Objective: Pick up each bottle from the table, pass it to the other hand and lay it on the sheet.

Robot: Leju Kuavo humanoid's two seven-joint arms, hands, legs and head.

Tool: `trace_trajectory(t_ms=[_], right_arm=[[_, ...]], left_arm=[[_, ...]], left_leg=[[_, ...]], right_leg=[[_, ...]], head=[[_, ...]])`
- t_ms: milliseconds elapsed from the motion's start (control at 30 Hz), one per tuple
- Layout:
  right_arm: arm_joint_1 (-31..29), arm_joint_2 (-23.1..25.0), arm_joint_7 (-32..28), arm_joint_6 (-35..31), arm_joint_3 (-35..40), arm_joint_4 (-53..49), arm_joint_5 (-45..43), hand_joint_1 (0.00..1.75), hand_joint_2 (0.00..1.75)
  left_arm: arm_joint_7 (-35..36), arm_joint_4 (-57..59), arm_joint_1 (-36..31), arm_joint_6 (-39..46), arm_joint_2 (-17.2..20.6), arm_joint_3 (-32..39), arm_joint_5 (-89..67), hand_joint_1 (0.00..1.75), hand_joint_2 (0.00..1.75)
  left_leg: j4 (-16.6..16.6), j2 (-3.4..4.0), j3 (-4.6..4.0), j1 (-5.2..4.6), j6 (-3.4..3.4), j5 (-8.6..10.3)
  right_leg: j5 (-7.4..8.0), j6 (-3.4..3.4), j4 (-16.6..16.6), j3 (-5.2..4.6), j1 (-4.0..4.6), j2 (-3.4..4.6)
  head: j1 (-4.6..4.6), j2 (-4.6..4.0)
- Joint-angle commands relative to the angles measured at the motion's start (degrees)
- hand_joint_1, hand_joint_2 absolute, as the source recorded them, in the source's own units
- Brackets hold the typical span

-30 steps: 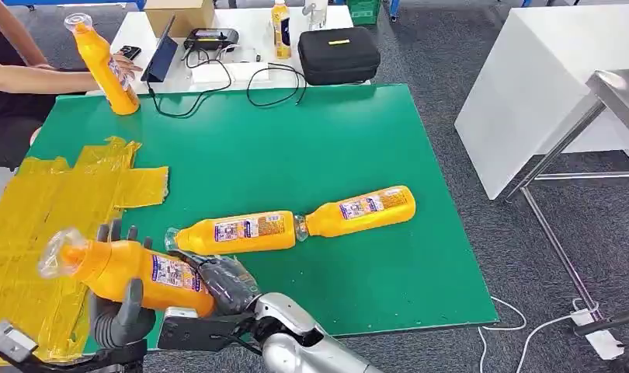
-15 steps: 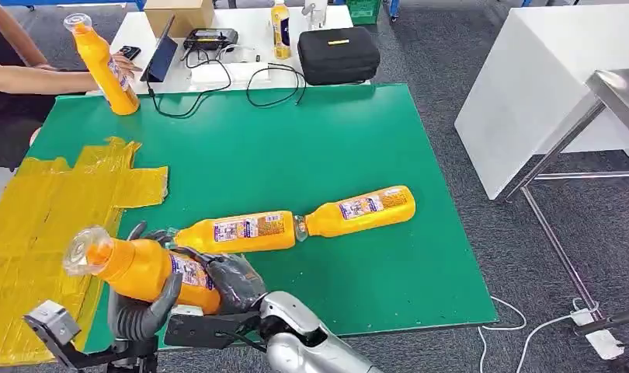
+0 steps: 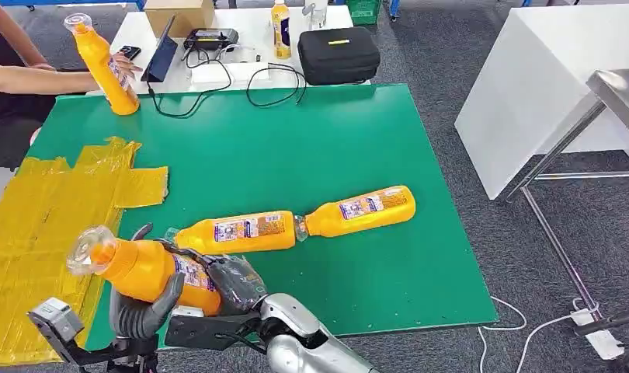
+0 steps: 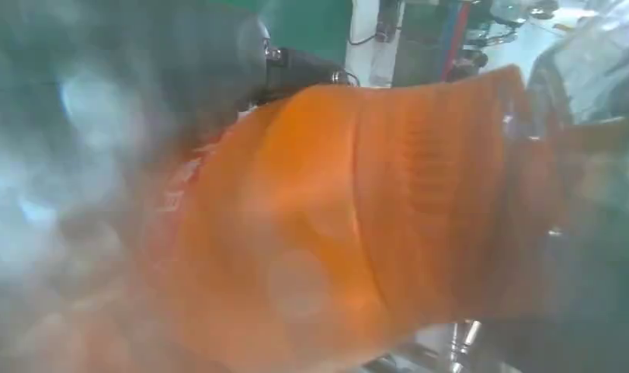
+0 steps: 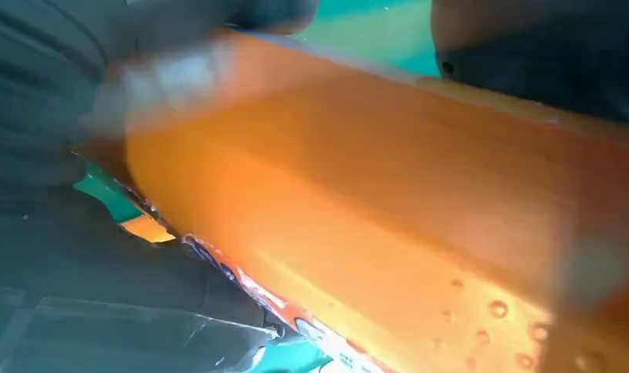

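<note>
Orange bottle (image 3: 144,270) at lower left of the head view, held over the near edge of the green counter (image 3: 311,155), clear cap end pointing left toward the yellow sheet (image 3: 47,225). Left robot hand (image 3: 144,307) wrapped around the bottle's body from below, fingers curled up over its front. Right robot hand (image 3: 232,281) clasping the same bottle's base end from the right, dark fingers over the label. Both robot hands gripping this one bottle together. Left wrist view: blurred orange bottle body (image 4: 350,225) very close to the lens. Right wrist view: orange bottle side (image 5: 389,210) with label edge, dark fingers (image 5: 529,54) pressed on it at upper right.

Second bottle (image 3: 238,231) lying flat on the counter just above the hands, cap to the left. Third bottle (image 3: 358,209) lying flat to its right, tilted slightly upward, cap end touching the second bottle's base. Fourth bottle (image 3: 103,64) standing tilted at upper left, in front of a person's arm (image 3: 123,65) at the far counter corner.

Yellow sheet spread over the counter's left part, patched from taped strips. Black case (image 3: 338,54), tablet (image 3: 160,51), cables (image 3: 272,81) and small drink bottle (image 3: 280,29) on a white table (image 3: 241,19) at top centre.
</note>
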Motion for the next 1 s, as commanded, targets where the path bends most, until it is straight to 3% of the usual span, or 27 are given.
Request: trace_trajectory(t_ms=[33, 67, 100, 133, 167, 333, 367, 533, 733, 867, 1000], right_arm=[[3.19, 0.31, 1.21, -0.85, 2.56, -0.76, 3.08, 1.75, 1.75], [3.15, -0.11, 1.21, -2.63, 2.14, -1.41, 4.22, 0.42, 1.75], [3.24, -0.13, 1.15, -2.69, 1.86, -1.57, 4.3, 0.0, 1.75], [3.54, -1.54, 1.29, -4.99, -0.18, -4.25, 4.55, 0.0, 0.0], [4.17, -3.27, 1.68, -5.51, -2.38, -7.67, 4.85, 0.0, 0.0], [6.13, -7.11, 2.45, -3.89, -9.15, -15.8, 7.68, 0.0, 0.0], [6.13, -7.53, 2.28, -3.6, -9.94, -16.18, 8.09, 0.0, 0.0], [4.9, -7.36, 1.63, -2.57, -9.92, -15.17, 8.06, 0.0, 0.0], [3.33, -7.02, 1.15, -2.75, -8.27, -12.41, 6.89, 0.0, 0.0], [2.15, -7.75, 1.1, -2.77, -7.33, -11.96, 5.36, 0.0, 0.0], [2.01, -7.82, 1.1, -2.72, -7.22, -11.86, 5.27, 0.0, 0.0]], left_arm=[[0.08, 3.18, -1.94, -2.25, 0.37, -0.98, 1.4, 1.75, 1.75], [0.03, 3.05, -2.11, -2.33, 0.31, -0.11, 1.75, 1.75, 1.75], [0.03, 2.98, -2.16, -2.45, 0.3, 0.15, 1.77, 1.75, 1.75], [-1.61, 2.14, -3.09, 3.14, 1.52, 1.99, -3.37, 1.75, 1.75], [-0.8, 1.61, -4.97, 9.8, 2.51, 4.4, -10.59, 1.75, 1.75], [2.39, 5.17, -14.3, 27.33, 6.71, 12.72, -30.57, 1.75, 1.75], [2.68, 6.41, -15.99, 30.74, 7.93, 14.33, -34.66, 1.75, 1.75], [2.81, 8.27, -17.26, 41.33, 10.74, 17.25, -48.24, 1.75, 1.75], [6.49, 14.62, -18.61, 48.98, 12.61, 15.02, -60.28, 1.75, 1.75], [8.33, 18.31, -19.76, 48.98, 12.15, 17.51, -73.65, 1.75, 1.75], [8.8, 18.29, -19.94, 48.98, 12.0, 18.06, -75.23, 1.75, 1.75]], left_leg=[[-0.28, -0.09, 0.38, 0.1, -0.16, 0.0], [-0.13, -0.07, 0.15, 0.04, -0.08, 0.01], [-0.15, -0.07, 0.2, 0.05, -0.1, 0.0], [-0.12, -0.09, 0.13, 0.04, -0.08, 0.02], [-0.16, -0.14, 0.22, 0.09, -0.13, 0.0], [-0.1, -0.58, 0.03, 0.12, -0.14, 0.13], [-0.08, -0.32, 0.01, 0.08, -0.11, 0.09], [-0.2, -0.23, 0.23, 0.14, -0.18, 0.09], [-0.17, -0.23, 0.24, 0.1, -0.13, 0.08], [-0.13, -0.12, 0.17, 0.09, -0.1, 0.06], [-0.14, -0.17, 0.18, 0.07, -0.12, 0.07]], right_leg=[[-0.06, -0.12, -0.26, 0.42, 0.11, -0.2], [-0.03, -0.06, -0.12, 0.18, 0.04, -0.14], [-0.04, -0.07, -0.13, 0.23, 0.05, -0.14], [-0.03, -0.05, -0.11, 0.16, 0.04, -0.15], [-0.05, -0.09, -0.17, 0.29, 0.09, -0.23], [-0.01, -0.1, -0.17, 0.24, 0.12, -0.6], [0.03, -0.08, -0.11, 0.12, 0.08, -0.32], [0.03, -0.13, -0.17, 0.3, 0.13, -0.27], [-0.02, -0.07, -0.09, 0.29, 0.08, -0.28], [0.02, -0.05, -0.07, 0.22, 0.06, -0.15], [0.02, -0.07, -0.09, 0.25, 0.06, -0.19]], head=[[0.02, 0.0], [0.02, 0.0], [0.02, 0.0], [0.02, 0.0], [0.02, 0.0], [0.09, 0.0], [0.02, 0.0], [0.02, 0.0], [0.02, 0.0], [0.02, 0.0], [0.04, 0.0]])
